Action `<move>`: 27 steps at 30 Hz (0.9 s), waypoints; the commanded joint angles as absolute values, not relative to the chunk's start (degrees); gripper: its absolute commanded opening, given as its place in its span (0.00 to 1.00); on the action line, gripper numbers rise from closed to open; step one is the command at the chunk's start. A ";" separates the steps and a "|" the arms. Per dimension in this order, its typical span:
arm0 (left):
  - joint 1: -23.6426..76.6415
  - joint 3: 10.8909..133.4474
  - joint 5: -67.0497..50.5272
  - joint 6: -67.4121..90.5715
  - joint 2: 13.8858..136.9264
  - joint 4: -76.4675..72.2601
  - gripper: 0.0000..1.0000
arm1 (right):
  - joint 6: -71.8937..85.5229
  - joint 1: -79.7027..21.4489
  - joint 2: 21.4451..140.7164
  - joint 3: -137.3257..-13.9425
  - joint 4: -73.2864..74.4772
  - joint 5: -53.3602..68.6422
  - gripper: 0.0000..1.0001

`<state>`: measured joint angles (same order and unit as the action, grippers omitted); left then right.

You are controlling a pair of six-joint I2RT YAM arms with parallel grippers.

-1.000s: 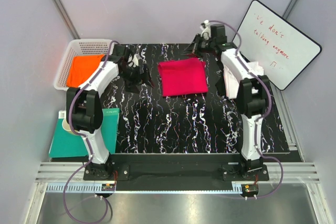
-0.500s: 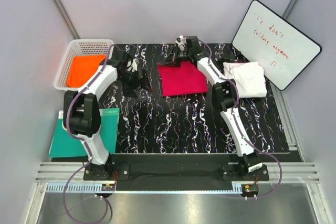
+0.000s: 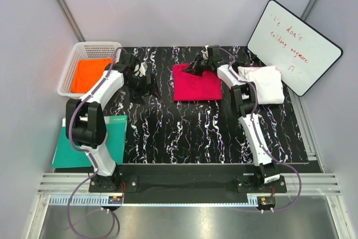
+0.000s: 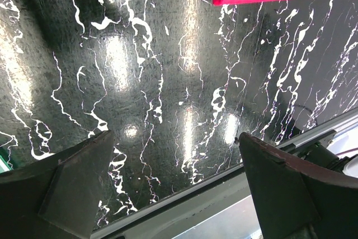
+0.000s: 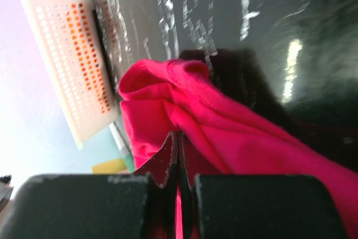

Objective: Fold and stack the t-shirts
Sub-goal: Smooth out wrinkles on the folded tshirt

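**Right gripper presses on the far edge of the pink shirt**

The crimson-pink soft cloth t-shirt [image 3: 197, 87] lies folded into a rough rectangle on the far middle of the black, white-veined marbled table top [image 3: 190, 132]. The right gripper [image 5: 179, 138] has its fingers pressed together on a bunched fold of this shirt, at its far edge and left of the middle, where the cloth rises in a small peak. The left gripper [image 4: 174, 138] hangs over bare table just left of the shirt, its fingers spread wide with nothing between them. The shirt's edge shows at the top of the left wrist view. The white cloth t-shirt [image 3: 263, 82] with faint marks lies in a folded heap to the right of the pink one, close beside the tilted whiteboard with red writing [image 3: 293, 46]. The bright orange cloth t-shirt [image 3: 89, 74] lies inside the white perforated plastic basket [image 3: 84, 46] at the far left corner. A teal-green flat board [image 3: 70, 152] lies at the near left, partly under the left arm
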<state>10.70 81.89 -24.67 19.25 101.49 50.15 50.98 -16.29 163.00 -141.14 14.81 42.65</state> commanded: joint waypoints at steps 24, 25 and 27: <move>11.69 78.05 -27.77 17.32 99.40 46.67 0.99 | 25.32 -8.09 115.76 -106.81 30.15 23.39 1.00; 11.86 77.96 -27.95 17.23 99.58 46.50 0.99 | 24.88 -7.82 114.97 -102.78 30.58 22.60 1.00; 11.95 77.52 -28.21 17.14 99.49 46.06 0.99 | 24.26 -7.47 113.47 -98.03 31.11 20.66 1.00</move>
